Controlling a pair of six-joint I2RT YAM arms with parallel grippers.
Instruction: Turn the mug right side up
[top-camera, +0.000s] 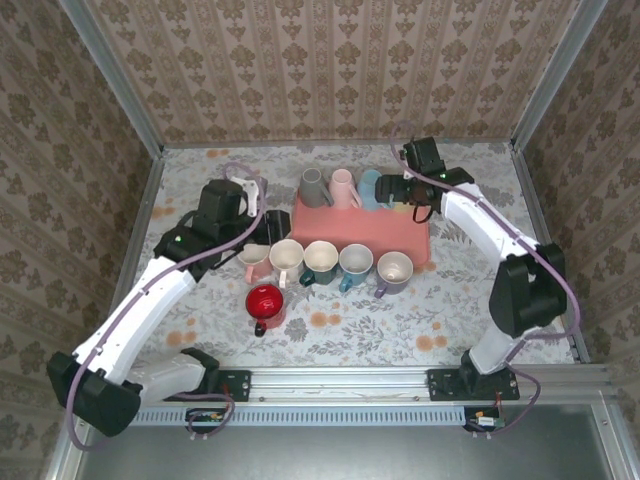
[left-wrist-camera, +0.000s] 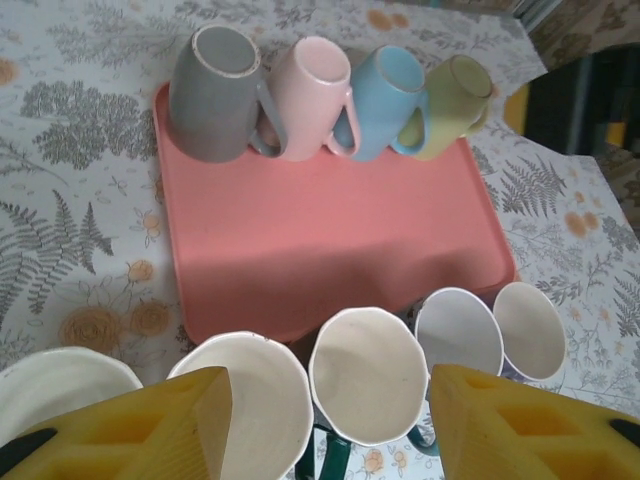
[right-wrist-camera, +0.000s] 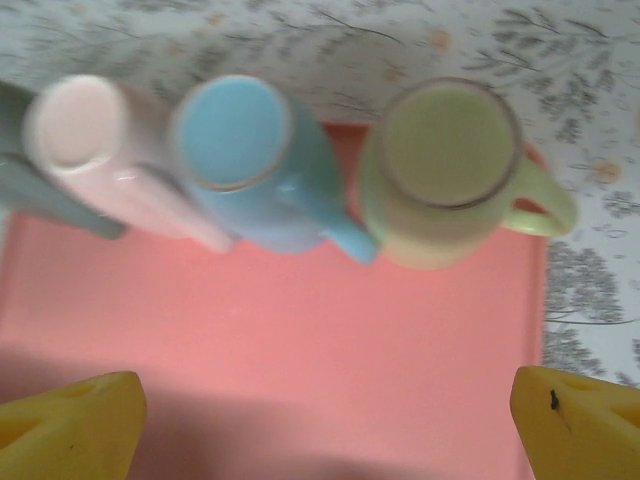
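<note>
Along the salmon-pink plastic tray's (right-wrist-camera: 300, 340) far edge stand upside-down ceramic mugs: grey mug (left-wrist-camera: 212, 95), pink mug (left-wrist-camera: 310, 95), blue mug (right-wrist-camera: 245, 150), pale green mug (right-wrist-camera: 445, 170). Over the tray hangs the right gripper (right-wrist-camera: 325, 425), jaws wide apart, empty. The left gripper (left-wrist-camera: 330, 420), jaws apart and empty, hangs over upright mugs (left-wrist-camera: 368, 372) beside the tray's near edge.

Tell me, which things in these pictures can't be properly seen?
- Top view: the yellow-green mug sits mostly behind the right tool.
- Left wrist view: the leftmost white mug is cut off by the picture edge and partly covered by a yellow finger of the left tool.
- Right wrist view: the grey mug is cut off by the left edge, and the whole picture is blurred, so fine marks are lost.
</note>
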